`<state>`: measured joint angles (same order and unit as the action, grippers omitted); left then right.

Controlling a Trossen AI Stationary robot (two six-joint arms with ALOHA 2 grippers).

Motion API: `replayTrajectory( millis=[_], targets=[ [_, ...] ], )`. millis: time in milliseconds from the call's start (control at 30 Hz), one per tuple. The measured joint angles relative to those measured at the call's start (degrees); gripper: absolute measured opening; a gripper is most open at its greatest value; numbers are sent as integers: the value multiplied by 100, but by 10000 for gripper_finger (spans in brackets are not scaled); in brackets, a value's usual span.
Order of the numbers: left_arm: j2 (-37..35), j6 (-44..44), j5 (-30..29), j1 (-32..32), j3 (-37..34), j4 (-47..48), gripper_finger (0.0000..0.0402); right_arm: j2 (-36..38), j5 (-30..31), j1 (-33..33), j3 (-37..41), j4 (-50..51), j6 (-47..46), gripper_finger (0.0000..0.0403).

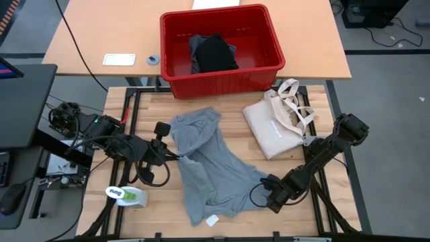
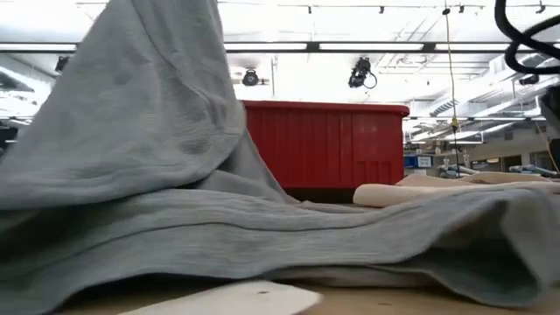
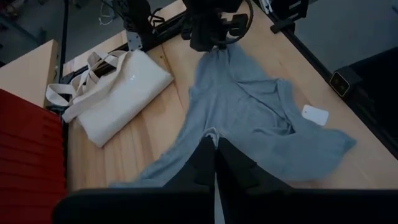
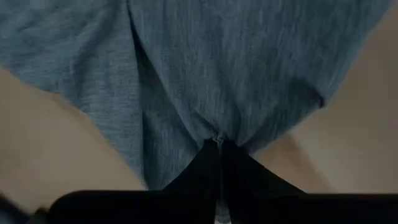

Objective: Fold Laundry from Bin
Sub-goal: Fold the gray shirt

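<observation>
A light grey T-shirt (image 1: 208,168) lies crumpled on the wooden table, with a white tag (image 1: 212,220) at its near edge. My left gripper (image 1: 173,156) is shut on the shirt's left part, which rises in a peak (image 2: 157,87). My right gripper (image 1: 267,183) is shut on the shirt's right end. The red bin (image 1: 222,47) stands on the far table with a black garment (image 1: 215,54) inside. My left gripper pinches a gathered bunch of the shirt (image 3: 213,132) between its two shut fingers, slanting down from the table's left. The cloth is lifted there and fans out from the fingertips down to the table, where the rest lies. My right gripper pinches a puckered bit of the shirt's right end (image 4: 217,134) between its shut fingers, which come from above and point down. Folds run out from the fingertips. One layer or several, I cannot tell.
A cream tote bag (image 1: 275,124) with loop handles lies on the table's far right, beside the shirt. A green and white tape roll (image 1: 127,195) sits at the near left. Bare wood shows between the shirt and the tote.
</observation>
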<state>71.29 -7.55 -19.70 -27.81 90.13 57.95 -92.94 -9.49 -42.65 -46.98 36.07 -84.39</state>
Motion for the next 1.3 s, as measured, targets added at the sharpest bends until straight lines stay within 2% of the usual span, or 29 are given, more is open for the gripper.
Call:
replayTrajectory(
  millis=[167,267,467,667,833,967,1100,1133,1200,1300],
  targets=[
    [0,0,0,0,0,14,9,-22,-739,-124,18,-105,-233,23],
    [0,0,0,0,0,26,9,-26,-959,-251,26,-207,-182,27],
    [0,-2,0,0,0,31,9,-15,-493,-398,26,-487,431,52],
    [0,-78,0,0,0,35,9,-5,-400,-431,20,-610,328,99],
    [0,-115,0,0,0,35,9,-1,-1207,-431,16,-865,-182,138],
    [0,-256,0,0,0,35,9,138,-1566,-437,15,-766,-587,157],
    [0,-387,0,0,0,35,9,489,-1773,-437,10,-673,-1034,160],
    [0,-414,0,0,0,34,9,609,-1664,-442,4,-577,-1063,160],
    [0,-487,0,0,0,35,9,848,-1006,-440,4,-178,-1000,160],
    [0,-511,0,0,0,56,9,1153,707,-428,7,668,-1073,160]
  ],
)
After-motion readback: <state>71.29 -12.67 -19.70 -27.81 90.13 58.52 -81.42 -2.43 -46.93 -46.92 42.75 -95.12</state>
